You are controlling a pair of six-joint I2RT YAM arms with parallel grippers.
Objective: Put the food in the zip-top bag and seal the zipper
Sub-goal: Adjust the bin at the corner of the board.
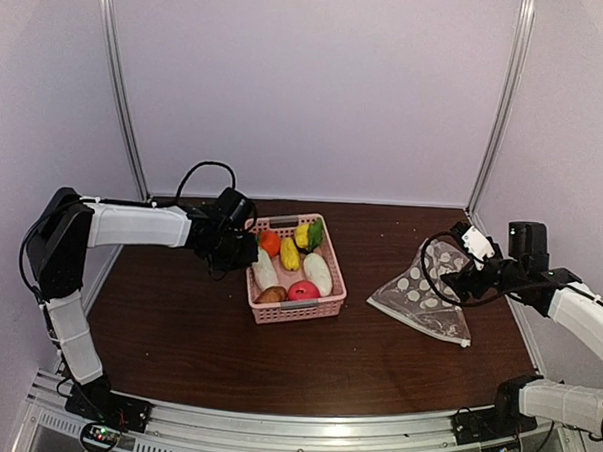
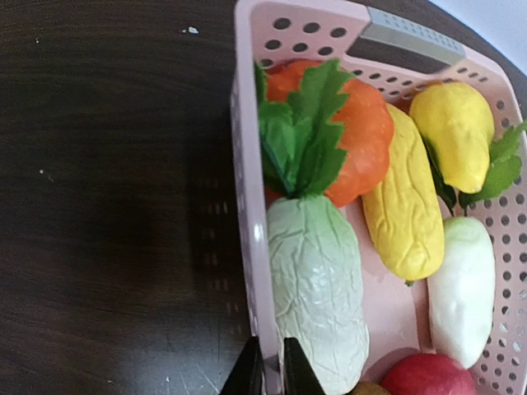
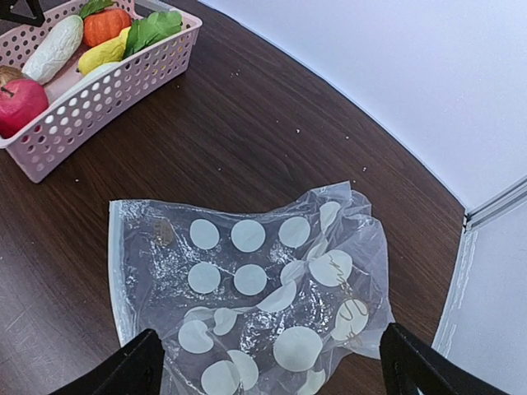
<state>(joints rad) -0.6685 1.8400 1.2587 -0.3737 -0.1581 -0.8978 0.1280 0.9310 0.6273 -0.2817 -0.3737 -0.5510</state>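
The food lies in a pink lattice basket [image 1: 323, 309]: an orange fruit with green leaves [image 2: 362, 132], a pale green-white cabbage [image 2: 317, 288], a yellow corn [image 2: 403, 214], a yellow lemon [image 2: 453, 132], a white radish [image 2: 461, 288] and a red apple [image 2: 428, 378]. My left gripper [image 2: 273, 374] is shut on the basket's left rim [image 2: 247, 164]. The dotted clear zip-top bag [image 3: 255, 280] lies flat and crumpled on the table, to the right of the basket [image 1: 424, 296]. Its white zipper strip [image 3: 114, 263] runs along one edge. My right gripper [image 3: 276, 370] is open wide well above the bag.
The dark wooden table [image 1: 177, 321] is enclosed by pale walls with metal corner posts [image 1: 122, 88]. The basket also shows at the top left of the right wrist view [image 3: 115, 90]. The table's right edge meets a metal rail [image 3: 494, 214].
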